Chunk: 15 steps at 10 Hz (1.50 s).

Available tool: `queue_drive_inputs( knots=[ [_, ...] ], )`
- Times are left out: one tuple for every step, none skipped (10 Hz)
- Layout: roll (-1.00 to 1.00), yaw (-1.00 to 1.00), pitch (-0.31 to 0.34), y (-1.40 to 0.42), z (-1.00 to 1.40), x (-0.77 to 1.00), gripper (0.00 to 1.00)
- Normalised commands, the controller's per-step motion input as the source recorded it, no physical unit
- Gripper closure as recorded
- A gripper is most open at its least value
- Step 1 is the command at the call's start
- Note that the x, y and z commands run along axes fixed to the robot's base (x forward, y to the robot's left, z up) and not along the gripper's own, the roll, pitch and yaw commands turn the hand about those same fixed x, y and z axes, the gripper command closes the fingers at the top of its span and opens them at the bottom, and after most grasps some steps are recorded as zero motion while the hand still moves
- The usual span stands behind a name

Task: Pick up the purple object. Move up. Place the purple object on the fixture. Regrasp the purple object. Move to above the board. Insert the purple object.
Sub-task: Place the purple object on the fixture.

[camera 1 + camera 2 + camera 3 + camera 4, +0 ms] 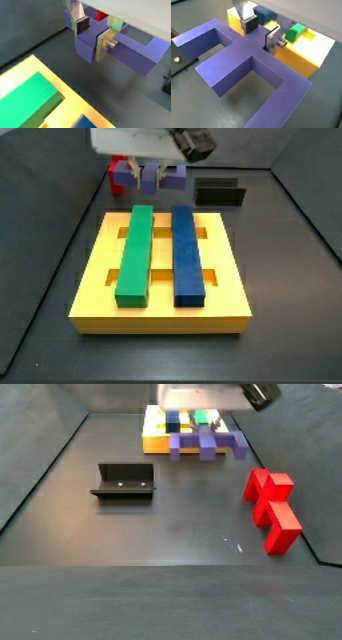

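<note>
My gripper (92,34) is shut on the purple object (133,55), its silver fingers (271,41) clamping a middle arm of the piece while the wide crossbar and prongs spread out below in both wrist views. In a side view the purple object (174,174) hangs under my gripper (158,166) just past the far end of the yellow board (160,318). The black fixture (221,192) sits on the floor to its right there. From the opposite side, the purple object (214,446) is in front of the board (156,442), and the fixture (123,481) lies apart from it.
A long green bar (134,253) and a long blue bar (187,253) lie in the board. A red upright block (271,509) stands on the dark floor; in a side view the red block (120,173) is close beside the purple object. Dark walls enclose the floor.
</note>
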Motion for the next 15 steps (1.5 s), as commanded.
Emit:
queue_drive_inputs(
  knots=[
    [-0.64,-0.09,0.514,0.06,0.4,0.73,1.0],
    [-0.78,-0.05,0.389,0.09,0.31,0.74,1.0],
    [-0.9,-0.03,0.226,0.09,0.27,0.75,1.0],
    [-0.9,0.0,0.203,0.19,0.31,0.73,1.0],
    [-0.97,0.0,0.071,0.23,0.27,0.7,1.0],
    [-0.96,0.0,0.0,0.23,0.12,0.73,1.0],
    [-0.94,0.0,0.0,0.23,0.07,0.75,1.0],
    [-1.0,0.0,-0.191,0.35,0.0,0.62,1.0],
    [-1.0,0.0,-0.263,0.33,0.0,0.62,1.0],
    [-1.0,0.0,-0.317,0.33,0.0,0.6,1.0],
    [-1.0,0.0,-0.306,0.31,0.0,0.55,1.0],
    [-0.69,0.02,-0.149,0.16,-0.05,0.75,1.0],
    [-0.29,0.0,0.0,0.23,-0.07,0.99,1.0],
    [-0.02,0.0,0.0,0.15,-0.11,1.0,1.0],
    [0.0,0.0,0.0,0.07,-0.13,1.0,1.0]
  ],
)
